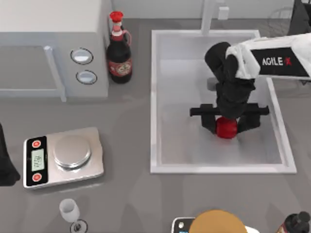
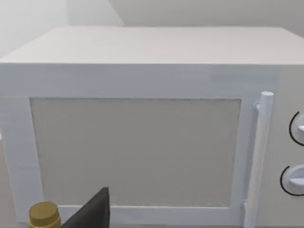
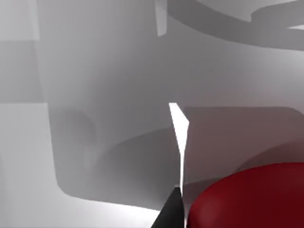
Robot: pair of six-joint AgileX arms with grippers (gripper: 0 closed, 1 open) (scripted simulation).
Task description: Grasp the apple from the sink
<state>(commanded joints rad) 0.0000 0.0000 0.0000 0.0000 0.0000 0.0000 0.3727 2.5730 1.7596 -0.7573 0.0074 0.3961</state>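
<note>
Right gripper sits low in the sink, its fingers straddling the apple on the basin floor; whether they have clenched I cannot tell. Reaching looks done, lifting remains. Left arm is parked at the table's left edge.
</note>
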